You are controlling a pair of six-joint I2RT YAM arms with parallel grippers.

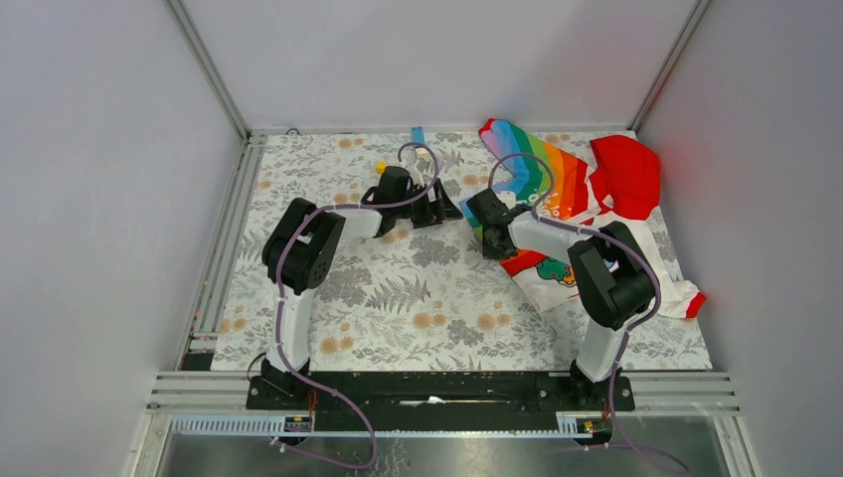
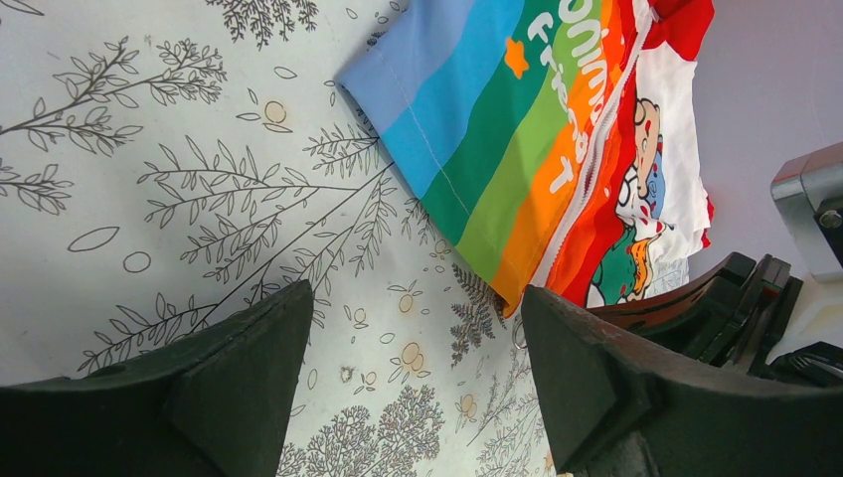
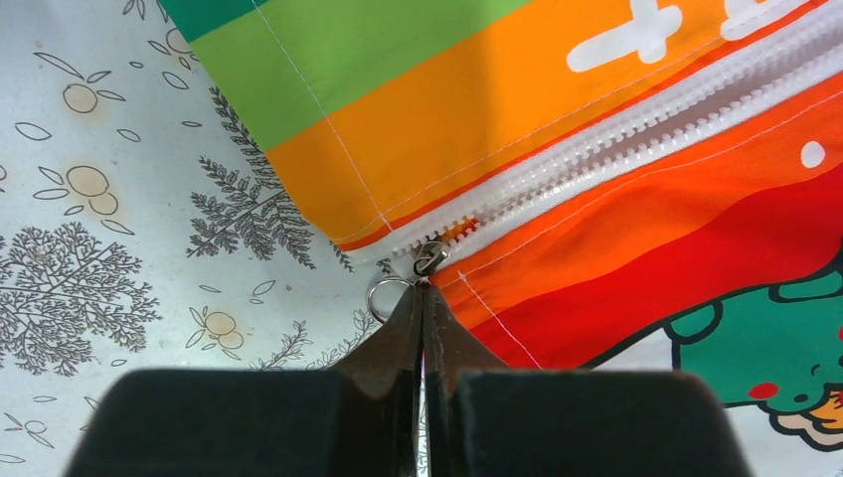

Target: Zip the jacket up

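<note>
— At the jacket's lower hem, what does the right gripper (image 3: 422, 298) do?

— Its two fingers (image 3: 398, 338) are pressed together without any gap, and their tips pinch the zipper pull (image 3: 429, 260), just where the orange stripe meets the red one. A small metal ring (image 3: 382, 296) hangs beside the tips, on the side away from the jacket (image 1: 557, 189).

— And the jacket itself, where does it lie?

— It lies spread on the flowered table cloth (image 1: 398, 298). Most of the bare cloth is to the left of the jacket, and the grey wall (image 1: 756, 199) is just to its right. The right arm reaches over it (so a part of the white body is hidden). The red hood (image 1: 628, 174) is at its far end, and one red cuff (image 1: 696, 303) is at its near right corner.

— Are the white zipper teeth (image 3: 636, 129) joined above the pull?

— No. They run away from the pull as two white rows with a gap between them, between orange and red fabric.

— And the left gripper (image 1: 437, 209)?

— It is to the left of the jacket, near the blue edge of the rainbow panel (image 2: 497, 149) but apart from it. Its fingers (image 2: 249, 368) are spread wide, only the cloth shows between them, and it holds nothing.

— Anything else on the jacket?

— A green cartoon figure (image 3: 765, 338) on white fabric, just beside the red stripe.
</note>
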